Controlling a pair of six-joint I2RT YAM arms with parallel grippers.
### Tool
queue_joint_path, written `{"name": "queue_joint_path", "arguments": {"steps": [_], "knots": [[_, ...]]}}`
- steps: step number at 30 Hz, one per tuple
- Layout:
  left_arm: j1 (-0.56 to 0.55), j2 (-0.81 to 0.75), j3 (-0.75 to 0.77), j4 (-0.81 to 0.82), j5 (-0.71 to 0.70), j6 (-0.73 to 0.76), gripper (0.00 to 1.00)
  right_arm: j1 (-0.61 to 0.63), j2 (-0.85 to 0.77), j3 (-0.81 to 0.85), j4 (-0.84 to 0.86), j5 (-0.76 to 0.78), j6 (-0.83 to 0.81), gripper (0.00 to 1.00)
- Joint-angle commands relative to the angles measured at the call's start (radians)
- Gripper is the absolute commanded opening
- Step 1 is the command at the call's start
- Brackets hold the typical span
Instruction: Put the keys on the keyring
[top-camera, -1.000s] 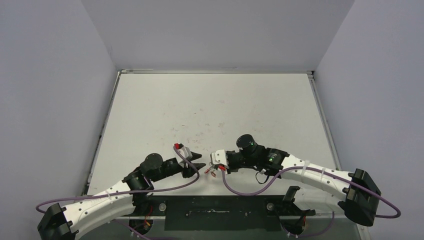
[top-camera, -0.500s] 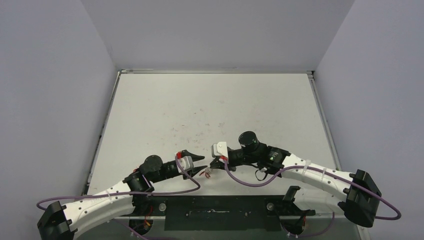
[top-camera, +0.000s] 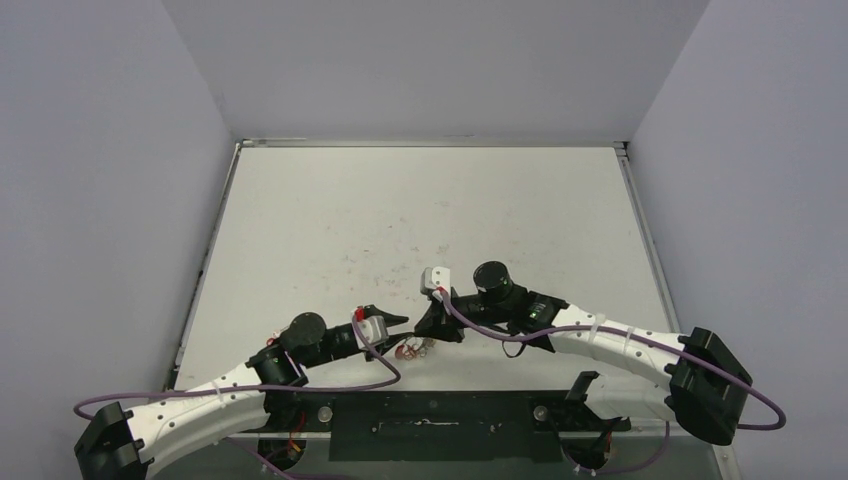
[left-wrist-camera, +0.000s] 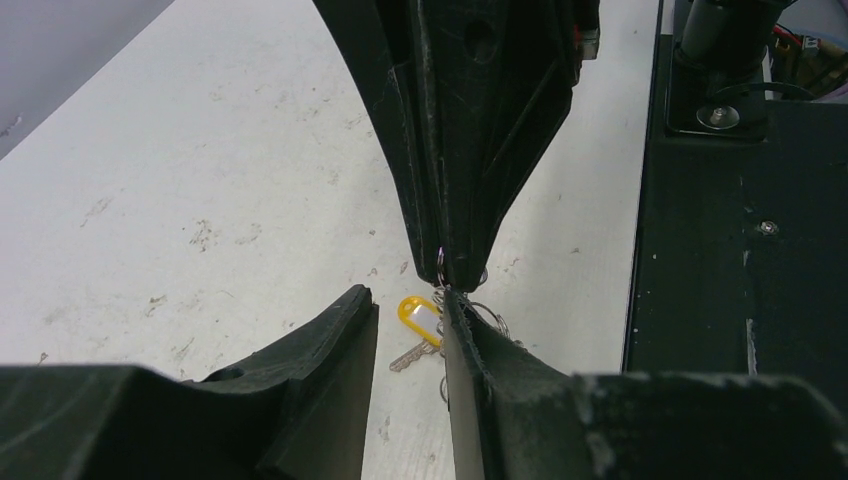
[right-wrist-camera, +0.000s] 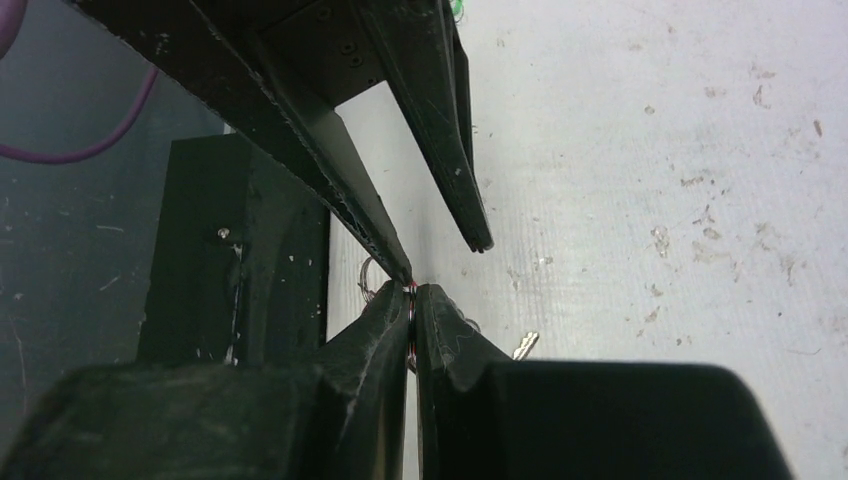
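My right gripper (right-wrist-camera: 411, 290) is shut on the keyring; a sliver of red and silver shows between its pads, and a thin wire loop (right-wrist-camera: 368, 272) sticks out to the left. In the left wrist view the right gripper (left-wrist-camera: 455, 278) comes down from above, pinching the wire. My left gripper (left-wrist-camera: 408, 300) is open, one finger touching the right gripper's tips. A silver key with a yellow tag (left-wrist-camera: 418, 316) hangs above the table between the left fingers, beside more wire loops (left-wrist-camera: 490, 320). From above, the bunch of keys (top-camera: 412, 349) sits under both grippers, left (top-camera: 398, 322) and right (top-camera: 428, 328).
The black base plate (top-camera: 430, 420) runs along the near table edge just in front of the keys, and shows in the left wrist view (left-wrist-camera: 740, 250). The white tabletop (top-camera: 420, 220) is scuffed. Purple cables loop from both wrists.
My right wrist has rolled and shifted left over the keys. My left gripper has closed a little, and its tips meet the right gripper. The bunch still hangs near the front edge.
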Motion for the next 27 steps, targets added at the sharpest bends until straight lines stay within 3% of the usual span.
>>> {"name": "queue_joint_path", "arguments": {"steps": [1,14,19,27], "knots": [[-0.017,-0.012,-0.006,0.009,0.029,-0.006,0.29,-0.023,-0.014,-0.033,0.211,0.034,0.135,0.00],[-0.019,-0.063,-0.011,0.008,0.075,-0.030,0.26,-0.035,-0.025,-0.097,0.322,-0.016,0.209,0.00],[-0.019,-0.087,-0.011,-0.008,0.081,-0.085,0.38,-0.036,-0.033,-0.105,0.317,-0.041,0.201,0.00],[-0.020,-0.029,0.016,-0.027,0.006,-0.122,0.40,-0.037,-0.029,-0.088,0.298,-0.070,0.193,0.00]]}}
